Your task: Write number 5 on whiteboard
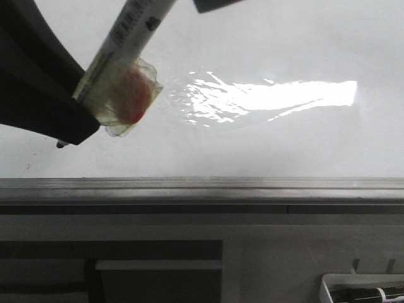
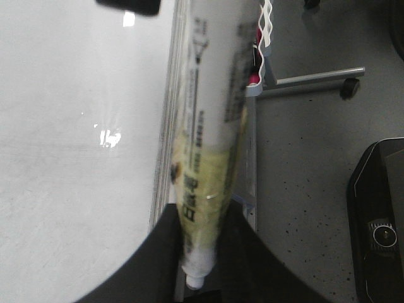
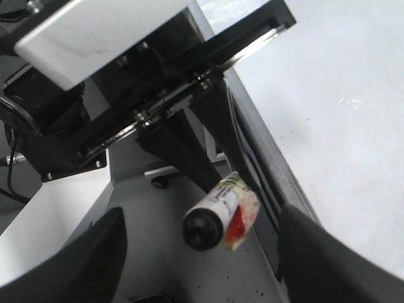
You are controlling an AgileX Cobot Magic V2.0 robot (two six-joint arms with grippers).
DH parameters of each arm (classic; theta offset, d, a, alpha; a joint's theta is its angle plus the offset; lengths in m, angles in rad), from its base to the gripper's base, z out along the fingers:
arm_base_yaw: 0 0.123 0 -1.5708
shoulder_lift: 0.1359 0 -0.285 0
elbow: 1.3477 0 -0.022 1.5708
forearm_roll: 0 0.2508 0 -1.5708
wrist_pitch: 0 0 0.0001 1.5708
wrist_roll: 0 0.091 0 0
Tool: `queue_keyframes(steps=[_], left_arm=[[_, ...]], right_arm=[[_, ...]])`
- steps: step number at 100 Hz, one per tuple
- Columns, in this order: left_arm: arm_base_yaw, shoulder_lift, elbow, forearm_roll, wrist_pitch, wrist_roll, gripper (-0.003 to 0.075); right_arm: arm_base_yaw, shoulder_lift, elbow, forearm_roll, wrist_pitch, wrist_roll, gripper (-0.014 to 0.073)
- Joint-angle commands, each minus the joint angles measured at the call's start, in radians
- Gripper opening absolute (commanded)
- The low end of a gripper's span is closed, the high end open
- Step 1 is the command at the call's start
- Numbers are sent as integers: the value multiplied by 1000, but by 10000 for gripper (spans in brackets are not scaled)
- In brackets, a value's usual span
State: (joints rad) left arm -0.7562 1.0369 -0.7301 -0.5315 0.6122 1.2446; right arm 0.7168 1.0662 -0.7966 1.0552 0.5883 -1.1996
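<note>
The whiteboard (image 1: 265, 145) fills the front view, glossy white with a bright glare patch and a grey metal rail (image 1: 202, 186) along its near edge. I see no number 5 on it; no strokes show. My left gripper (image 1: 44, 107) is shut on a white marker pen (image 1: 120, 44) wrapped in yellowish tape with a red patch. The pen's dark tip (image 1: 61, 144) is at the board's left part; contact cannot be told. In the left wrist view my gripper (image 2: 203, 214) clamps the pen (image 2: 208, 126) over the rail. My right gripper (image 3: 203, 218) is open and empty, facing the pen's black end (image 3: 203, 228).
A white tray (image 1: 363, 287) with dark items sits at the front right below the board. A dark gripper part (image 1: 214, 5) hangs over the board's far side. Beside the board are speckled floor, a wheeled stand (image 2: 315, 79) and a black case (image 2: 379, 221).
</note>
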Motion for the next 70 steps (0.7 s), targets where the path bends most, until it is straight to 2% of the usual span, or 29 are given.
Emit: queue_keyframes(steps=[1,46,55,70], left_arm=[[0,-19,-27,-26,-52,0,-20],[0,-19,-27,-26,-52,0,-20],[0,-19,-27,-26,-52,0,-20],[0,-19,-27,-28,-52,0,-20]], right_arm=[[20,22,-51,49,-30,-23,451],[46,146,-75,137,-85,-23,447],[46,151,-75,142,-96,-23,376],[46,151,-75,142,-102,-23,185]])
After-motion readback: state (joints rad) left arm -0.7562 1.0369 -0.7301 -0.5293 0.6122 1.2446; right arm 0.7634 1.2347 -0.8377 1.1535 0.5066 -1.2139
